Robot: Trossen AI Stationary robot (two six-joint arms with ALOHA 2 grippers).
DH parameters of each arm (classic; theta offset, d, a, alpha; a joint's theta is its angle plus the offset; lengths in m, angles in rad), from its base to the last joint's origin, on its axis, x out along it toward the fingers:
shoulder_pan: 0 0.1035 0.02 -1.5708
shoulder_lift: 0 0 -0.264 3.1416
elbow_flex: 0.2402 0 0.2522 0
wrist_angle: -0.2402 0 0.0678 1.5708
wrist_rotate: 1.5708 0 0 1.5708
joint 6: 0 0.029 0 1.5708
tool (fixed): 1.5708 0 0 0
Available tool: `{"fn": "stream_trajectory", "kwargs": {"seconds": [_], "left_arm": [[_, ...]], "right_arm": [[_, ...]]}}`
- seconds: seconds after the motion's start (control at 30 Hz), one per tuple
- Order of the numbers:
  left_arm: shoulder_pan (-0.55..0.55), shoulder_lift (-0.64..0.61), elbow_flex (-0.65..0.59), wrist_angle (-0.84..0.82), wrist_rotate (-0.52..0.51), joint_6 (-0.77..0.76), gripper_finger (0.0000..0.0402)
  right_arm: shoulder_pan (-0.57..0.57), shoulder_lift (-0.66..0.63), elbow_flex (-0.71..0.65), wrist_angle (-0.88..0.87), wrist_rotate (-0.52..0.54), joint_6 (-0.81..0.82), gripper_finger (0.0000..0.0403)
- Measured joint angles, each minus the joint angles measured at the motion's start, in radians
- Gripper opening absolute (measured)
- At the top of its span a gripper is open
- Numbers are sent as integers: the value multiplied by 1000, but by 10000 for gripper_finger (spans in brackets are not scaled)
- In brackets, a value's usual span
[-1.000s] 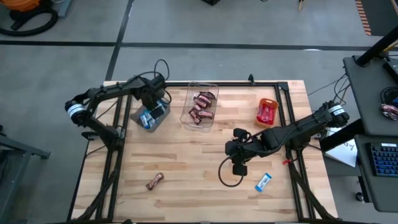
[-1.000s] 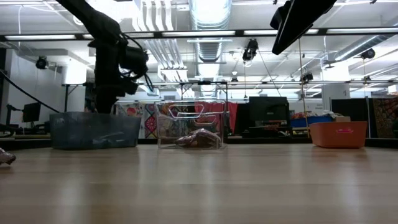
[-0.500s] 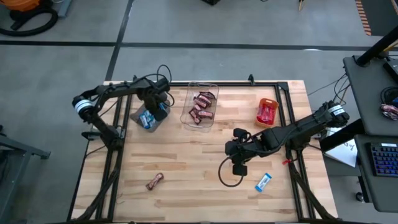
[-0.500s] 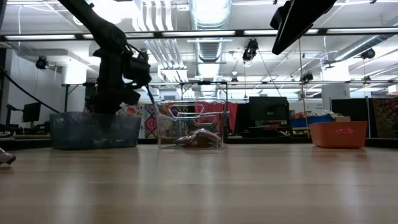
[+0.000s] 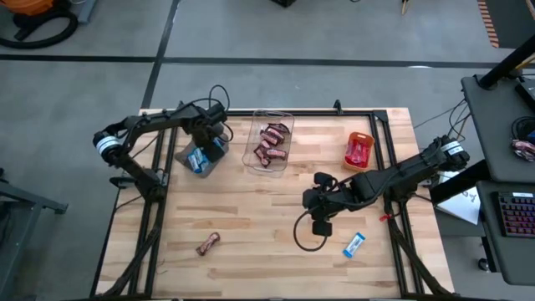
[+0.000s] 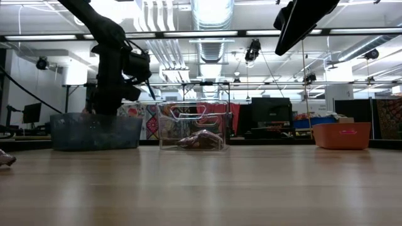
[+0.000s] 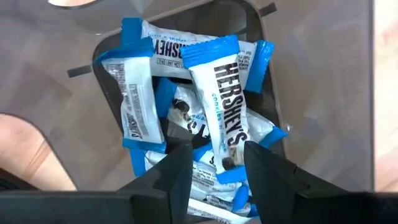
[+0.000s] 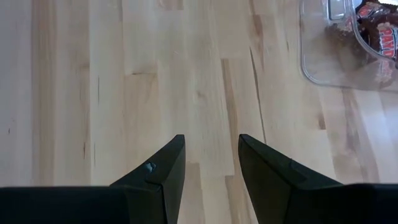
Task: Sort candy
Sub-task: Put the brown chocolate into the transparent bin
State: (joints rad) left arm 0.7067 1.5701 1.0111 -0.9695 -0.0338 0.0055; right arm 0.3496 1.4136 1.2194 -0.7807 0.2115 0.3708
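Candy is mostly binned already. The blue-and-white bars (image 7: 219,99) are piled up in the grey bin (image 5: 203,156) at the far left of the worktop (image 5: 251,217), and one of them lies on top of the heap right in front of the left gripper (image 7: 216,167). That gripper hangs just over the grey bin with its fingers (image 7: 176,171) apart and nothing between them, so the top bar looks loose on the pile, not pinched.

Dark brown bars (image 5: 271,144) sit in the clear bin (image 5: 269,139), next one over, and the red ones (image 5: 359,152) are in the orange bin (image 5: 359,150) toward the far right. Two pieces are out on the open wood: a brown bar (image 5: 207,243) near the front left, and a blue-and-white bar (image 5: 354,245) near the front right.

The right gripper (image 8: 211,163) hovers over bare worktop around the middle, fingers parted, holding nothing, with a corner of the clear bin showing ahead of it. The stray blue-and-white bar lies near it, off to the front right, but not touching. From the low view, all three bins stand in a row along the far edge, the left arm dipping down at the grey one.
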Motion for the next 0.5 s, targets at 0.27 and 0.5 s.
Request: {"fn": "stream_trajectory", "kwargs": {"seconds": [0.27,0.5], "left_arm": [[-44,-125,0,-44,0,-65,132],[-255,-329,0,10,-11,-187,123]], "right_arm": [[8,0,0,-29,-2,101,141],[19,0,-32,-56,-12,290,141]]}}
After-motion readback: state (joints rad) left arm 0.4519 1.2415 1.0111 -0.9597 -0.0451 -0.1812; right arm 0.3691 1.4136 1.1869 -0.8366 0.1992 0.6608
